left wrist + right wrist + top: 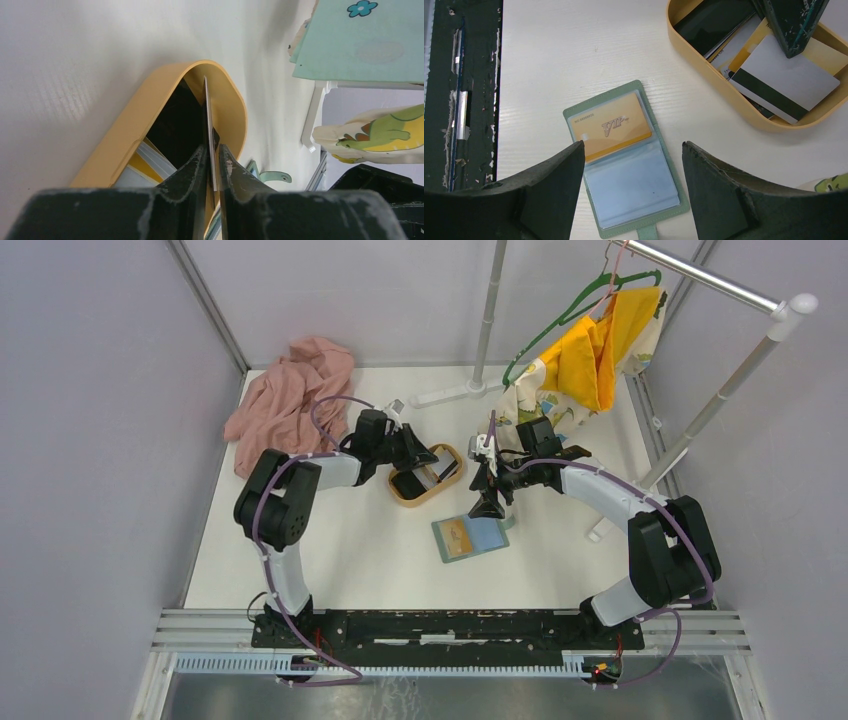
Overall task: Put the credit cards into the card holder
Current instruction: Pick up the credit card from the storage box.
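Note:
The oval light-wood tray [460, 468] [135, 120] [704, 70] holds several credit cards, among them a black one [711, 20] [177, 120]. My left gripper [418, 458] [211, 146] reaches into the tray and is shut on the edge of a grey-white credit card with a black stripe [784, 85], seen edge-on in the left wrist view [206, 110]. The card holder [470, 537] [624, 160] lies open on the table with a gold card in its upper pocket. My right gripper [487, 502] [633, 145] hovers open above it, holding nothing.
A pink cloth [290, 400] lies at the back left. At the back right, a garment rack [720, 390] carries a yellow garment [590, 350] on a green hanger. A black rail [440, 625] runs along the table's near edge.

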You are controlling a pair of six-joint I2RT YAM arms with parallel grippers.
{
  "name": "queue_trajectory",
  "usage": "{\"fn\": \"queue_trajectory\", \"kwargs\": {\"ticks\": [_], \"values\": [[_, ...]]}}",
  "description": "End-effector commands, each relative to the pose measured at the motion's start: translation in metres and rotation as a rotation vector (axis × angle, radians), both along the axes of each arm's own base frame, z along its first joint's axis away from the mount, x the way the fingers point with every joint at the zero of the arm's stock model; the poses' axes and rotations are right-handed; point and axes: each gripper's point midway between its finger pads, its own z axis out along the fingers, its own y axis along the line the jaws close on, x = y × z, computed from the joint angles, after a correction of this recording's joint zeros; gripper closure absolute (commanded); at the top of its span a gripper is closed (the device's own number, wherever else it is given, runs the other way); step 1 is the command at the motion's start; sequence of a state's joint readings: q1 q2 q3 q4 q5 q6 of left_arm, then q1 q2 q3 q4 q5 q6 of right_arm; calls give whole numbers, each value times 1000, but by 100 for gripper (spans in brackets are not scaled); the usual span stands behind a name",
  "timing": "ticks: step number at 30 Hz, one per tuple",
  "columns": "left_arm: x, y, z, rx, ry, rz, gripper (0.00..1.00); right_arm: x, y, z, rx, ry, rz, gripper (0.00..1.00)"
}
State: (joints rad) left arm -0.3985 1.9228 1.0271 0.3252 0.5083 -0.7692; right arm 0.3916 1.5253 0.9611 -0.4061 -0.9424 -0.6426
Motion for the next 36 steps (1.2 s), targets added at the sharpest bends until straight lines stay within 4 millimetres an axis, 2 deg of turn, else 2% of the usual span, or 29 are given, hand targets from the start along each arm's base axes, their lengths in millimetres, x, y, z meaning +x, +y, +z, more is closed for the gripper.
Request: {"fn": "queue_trajectory", "kwargs": {"ticks": [1, 14, 20, 24, 36], "values": [[6, -3, 38, -79, -69, 6, 80, 9, 5, 16, 38, -44, 19, 23], [7, 1, 38, -79, -68, 13, 80, 8, 6, 16, 39, -42, 20, 23], [7, 2, 39, -77, -72, 17, 90, 8, 6, 17, 40, -44, 21, 23], [9, 8, 41, -49, -90, 43, 96, 8, 6, 17, 42, -45, 22, 23], [12, 35, 64, 72, -217, 135, 98, 5, 6, 20, 48, -60, 33, 23]]}}
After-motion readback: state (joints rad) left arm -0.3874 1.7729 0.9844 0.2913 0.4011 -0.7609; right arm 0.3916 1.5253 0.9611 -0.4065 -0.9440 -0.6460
